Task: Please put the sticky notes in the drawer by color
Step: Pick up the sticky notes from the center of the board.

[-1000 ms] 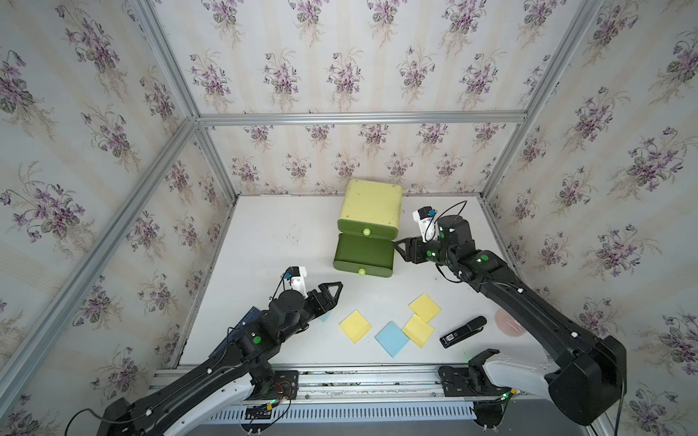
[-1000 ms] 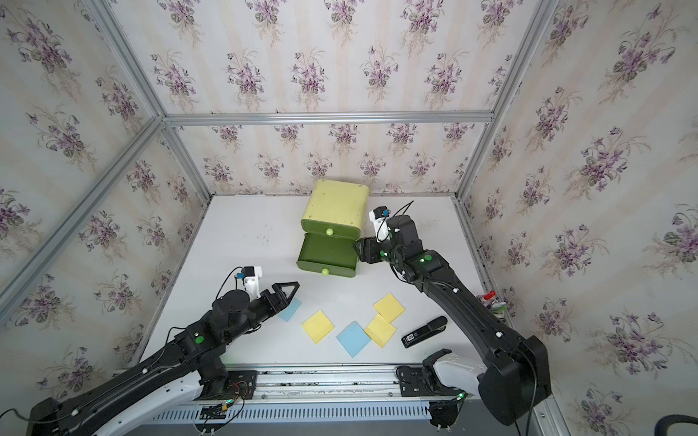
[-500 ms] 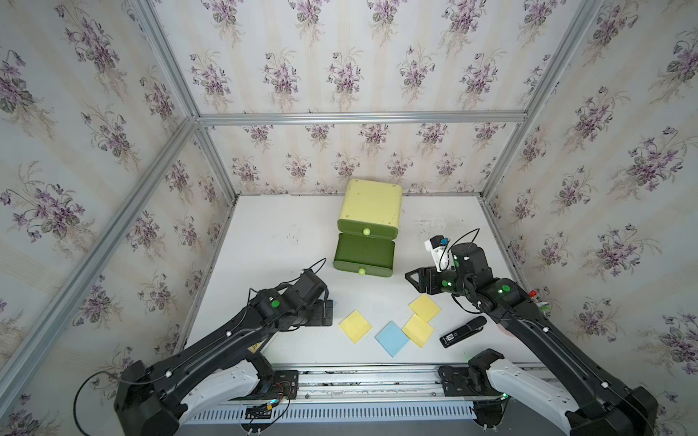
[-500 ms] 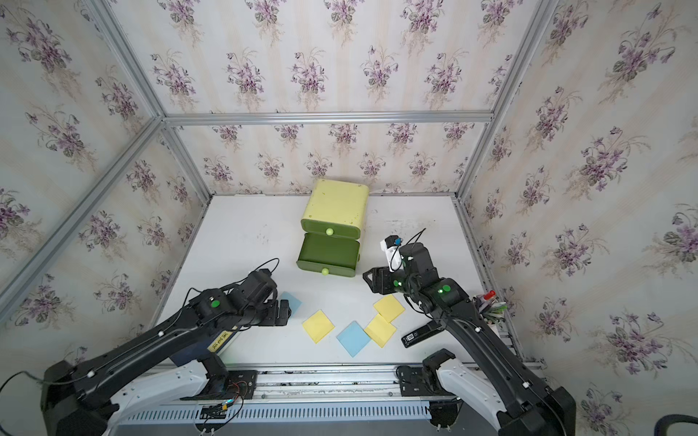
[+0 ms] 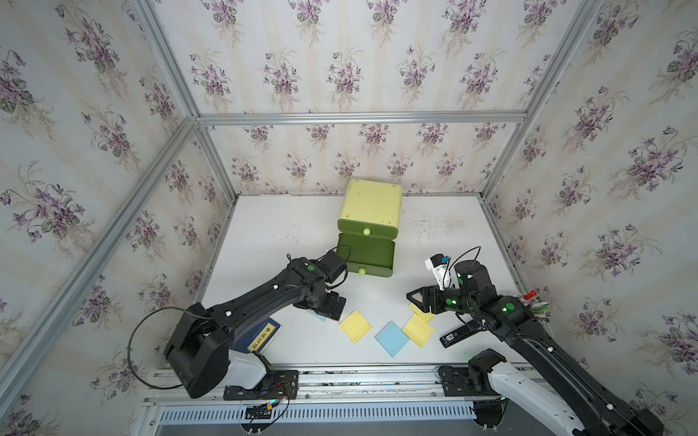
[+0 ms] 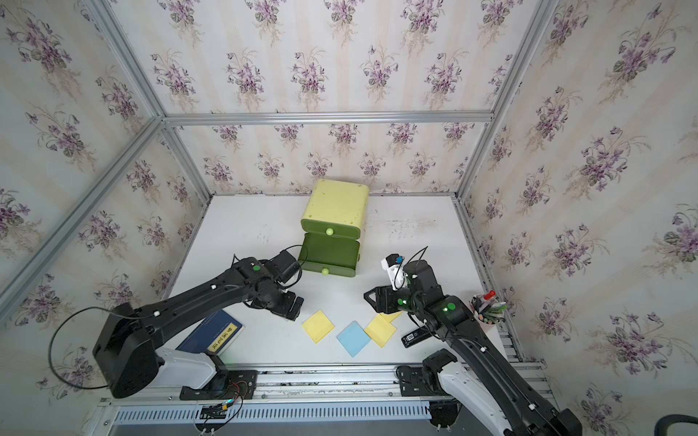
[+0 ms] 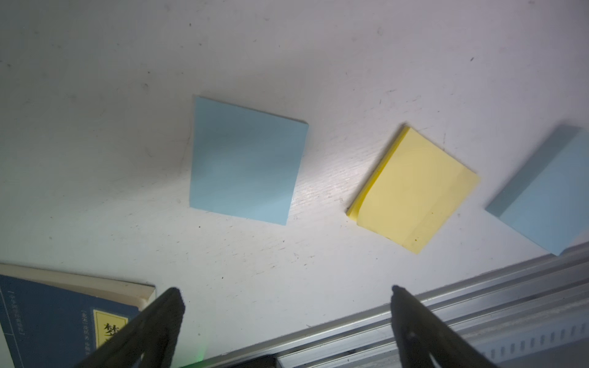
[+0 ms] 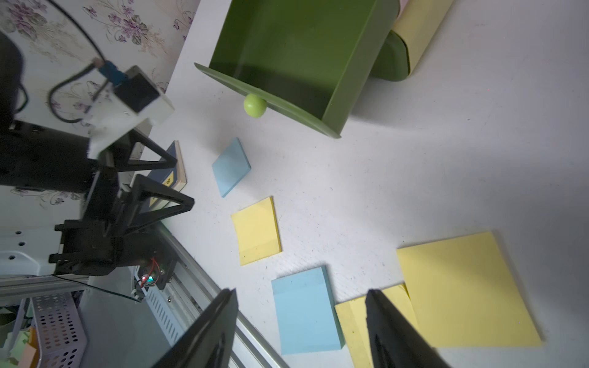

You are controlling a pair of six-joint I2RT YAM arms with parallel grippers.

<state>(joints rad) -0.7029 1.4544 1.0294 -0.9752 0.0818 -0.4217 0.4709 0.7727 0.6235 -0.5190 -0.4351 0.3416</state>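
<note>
Working from left to right, we find a white table (image 5: 287, 226) boxed in by floral-papered walls (image 5: 340, 56) and an aluminium frame (image 5: 359, 117). A dark blue book (image 6: 213, 334) lies at the near left. The left gripper (image 7: 285, 290) hangs over the table just right of the book, jaws spread wide and gripping nothing.

The sticky notes follow in a loose row along the near edge: first blue note (image 7: 247, 161), lone yellow note (image 5: 355, 326), second blue note (image 5: 392, 338), then a yellow pair (image 5: 418, 331) with corners overlapping. The right gripper (image 8: 301, 291) hovers above that pair, jaws partly apart and empty. A black stapler (image 5: 459, 334) and a pen cup (image 6: 487, 311) sit at the far right.

The cabinet (image 5: 370, 204) stands mid-table toward the back wall, knobs facing the near edge. One lower drawer (image 5: 365, 251) is pulled out toward the notes, so the longest run is front to back. The drawer above it is shut. All five notes lie flat on the table, outside the cabinet. They are square, and in both top views their corners point at the near edge.

In both top views the left gripper covers almost all of the first blue note. The left wrist view shows it whole, clear of the fingertips. Only the right wrist view shows a perforated tray (image 8: 57, 321) beyond the table.
</note>
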